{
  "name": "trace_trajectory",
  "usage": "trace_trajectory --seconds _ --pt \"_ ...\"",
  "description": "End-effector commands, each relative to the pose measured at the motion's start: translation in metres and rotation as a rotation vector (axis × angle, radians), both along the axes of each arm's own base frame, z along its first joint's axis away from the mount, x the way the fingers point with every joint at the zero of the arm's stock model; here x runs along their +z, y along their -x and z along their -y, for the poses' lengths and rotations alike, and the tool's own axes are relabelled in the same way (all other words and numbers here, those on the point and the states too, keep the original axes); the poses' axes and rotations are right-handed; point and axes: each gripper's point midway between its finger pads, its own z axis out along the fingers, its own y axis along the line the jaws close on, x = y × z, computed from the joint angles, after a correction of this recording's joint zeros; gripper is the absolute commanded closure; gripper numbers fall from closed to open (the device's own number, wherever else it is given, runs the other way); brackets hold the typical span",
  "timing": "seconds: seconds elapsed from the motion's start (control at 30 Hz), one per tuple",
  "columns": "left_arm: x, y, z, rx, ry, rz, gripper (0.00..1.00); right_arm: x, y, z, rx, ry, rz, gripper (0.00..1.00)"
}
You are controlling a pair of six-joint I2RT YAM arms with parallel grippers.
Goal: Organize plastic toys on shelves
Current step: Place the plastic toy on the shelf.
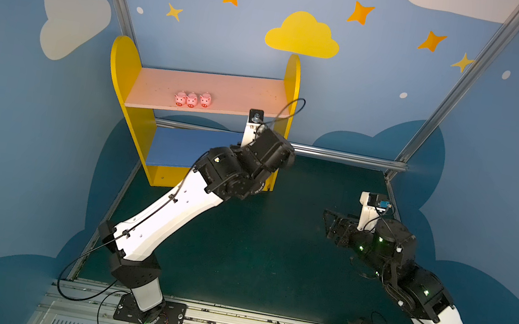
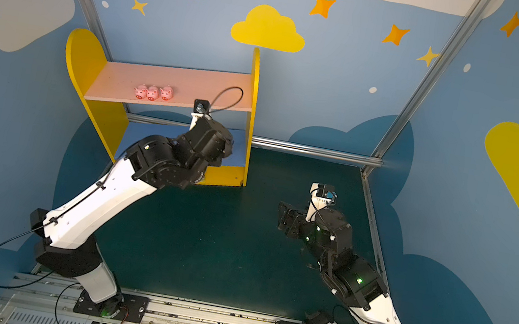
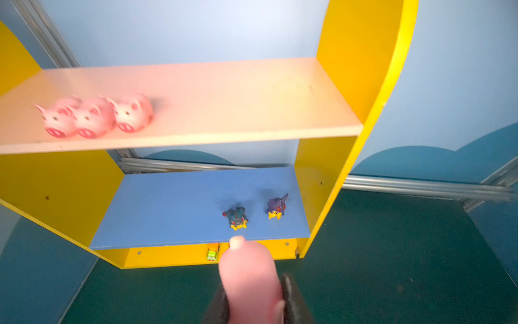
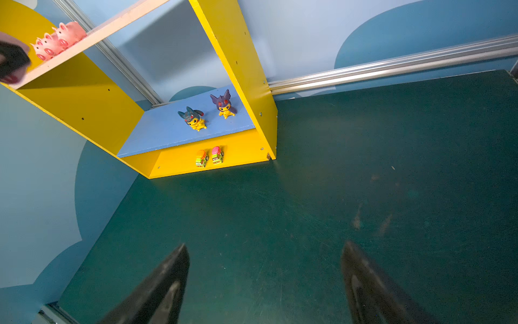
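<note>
Three pigs on pink board, fourth pig clamped; figures, cars below.

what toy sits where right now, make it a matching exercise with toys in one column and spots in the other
Toys
1. three pigs in a row
2. lone pig
3. two yellow figures
4. two green cars

Spots
A. yellow base
B. pink top board
C. blue lower board
D. between the left fingers

Pairs: 1-B, 2-D, 3-C, 4-A
</note>
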Motion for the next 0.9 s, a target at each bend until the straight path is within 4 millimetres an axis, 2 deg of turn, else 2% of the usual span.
trace_trajectory --seconds 0.0,0.13,0.33,0.87 --pt "0.005 -0.018 -0.011 -0.003 -0.085 -0.019 0.72 0.023 -0.005 -0.009 0.024 -0.032 0.053 0.16" --pt "0.019 -0.044 -0.023 0.016 -0.071 0.011 0.73 0.024 -0.010 -0.014 0.036 -0.020 0.052 0.16" --pt "0.019 -0.081 -0.042 0.039 -0.052 0.027 0.72 0.026 -0.018 -0.018 0.031 -0.017 0.056 0.16" --pt "0.013 -0.121 -0.075 0.061 -0.064 0.037 0.72 0.000 -0.053 -0.026 0.003 0.014 -0.002 0.16"
